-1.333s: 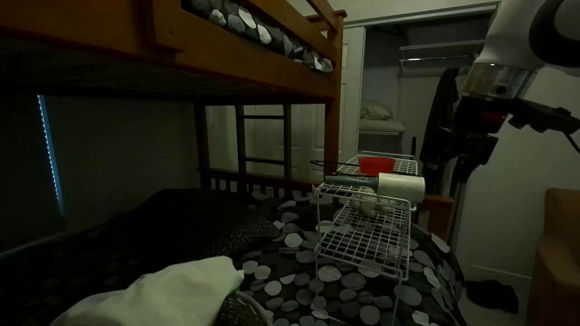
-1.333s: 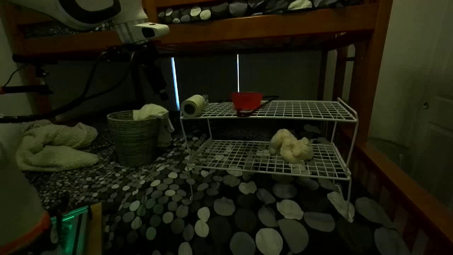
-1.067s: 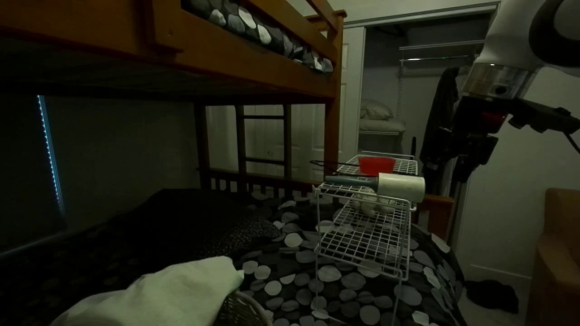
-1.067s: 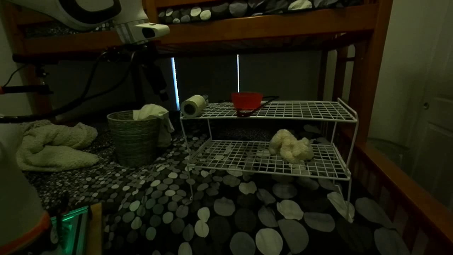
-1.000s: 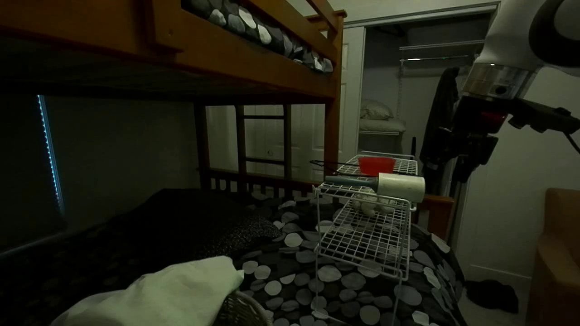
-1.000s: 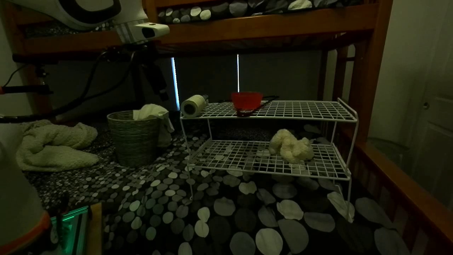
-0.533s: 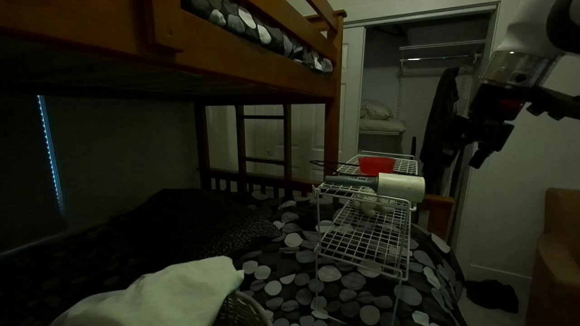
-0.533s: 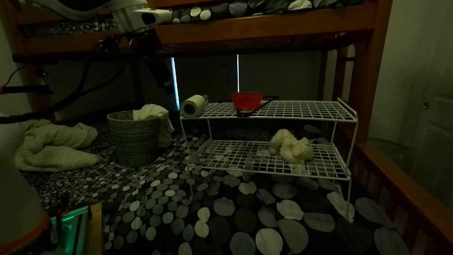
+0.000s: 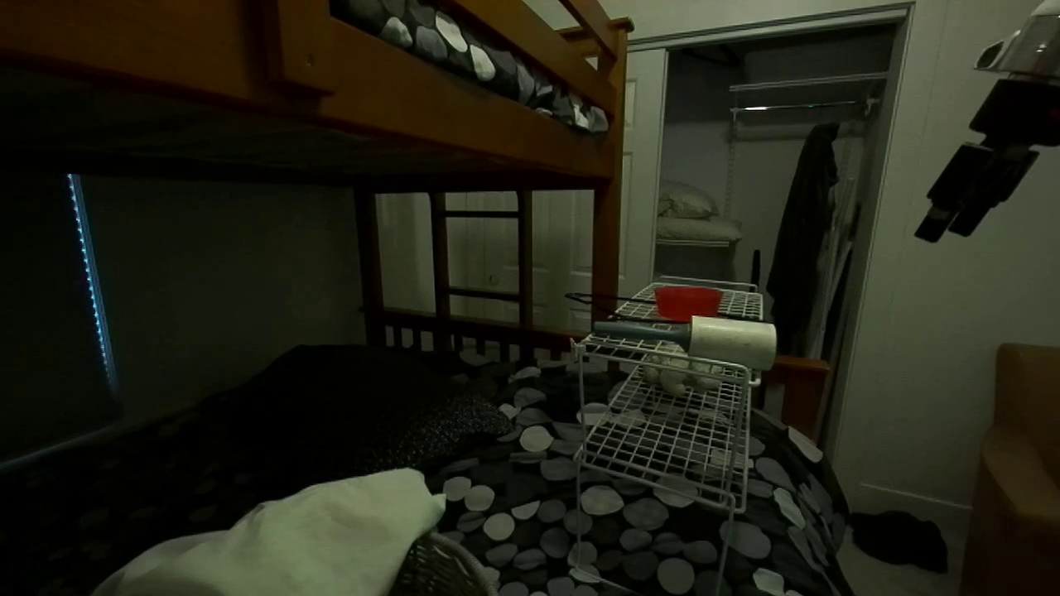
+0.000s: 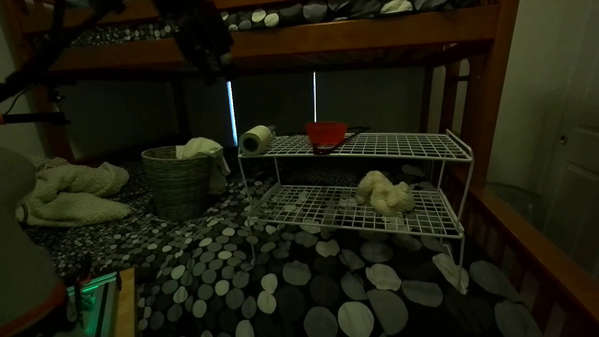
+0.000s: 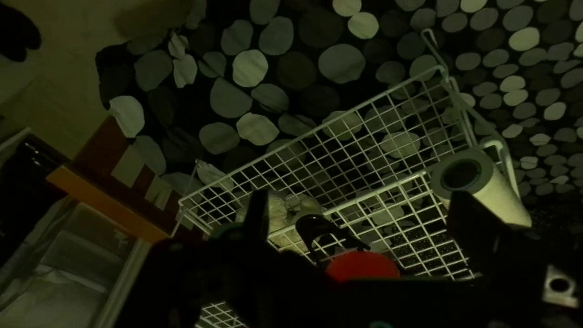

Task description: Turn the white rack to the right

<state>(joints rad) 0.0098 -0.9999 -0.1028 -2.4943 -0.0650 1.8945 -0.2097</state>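
The white rack [image 9: 662, 439] is a two-tier wire frame standing on the dotted bedding. It also shows in the other views, with its upper shelf [image 10: 407, 145] level and its lower rail [image 11: 314, 131] running diagonally in the wrist view. On its top lie a lint roller [image 10: 256, 140] and a red bowl-like thing [image 10: 326, 133] with dark looped handles. A cream fluffy thing [image 10: 386, 194] lies on the lower shelf. My gripper [image 11: 360, 196] is open and empty, its fingers spread wide. It hangs above and apart from the rack in both exterior views [image 9: 948, 228] [image 10: 217, 70].
A wicker basket [image 10: 178, 185] with a pale cloth [image 10: 201, 147] stands beside the rack. A fleecy blanket [image 10: 75, 194] lies farther off. The upper bunk's wooden beam [image 10: 355, 40] runs overhead, and a wooden bed rail [image 10: 538, 252] borders the rack's far end.
My gripper has risen and drawn back, toward the right edge in an exterior view. The rack and the things on it have not moved.
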